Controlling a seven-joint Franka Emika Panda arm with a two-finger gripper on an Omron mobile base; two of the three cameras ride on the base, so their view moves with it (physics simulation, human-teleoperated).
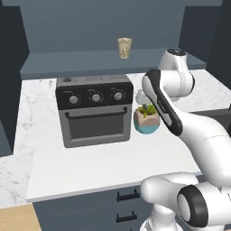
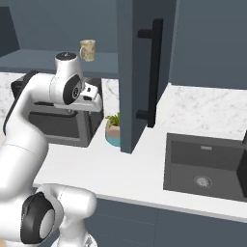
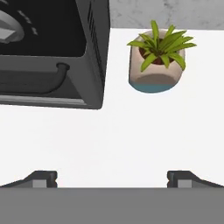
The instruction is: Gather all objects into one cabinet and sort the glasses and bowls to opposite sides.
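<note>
Arm bent over the white table (image 3: 131, 140), hand pointing down beside the potted plant (image 3: 158, 59), fingers (image 3: 41, 178) spread, empty.

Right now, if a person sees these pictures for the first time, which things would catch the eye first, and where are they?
First the white robot arm, which rises over the counter with its gripper open above bare white surface. Next the dark toaster oven at the back of the counter, with the small potted plant just to its right. Last, a single cream speckled cup stands alone on the dark shelf behind the oven.
</note>
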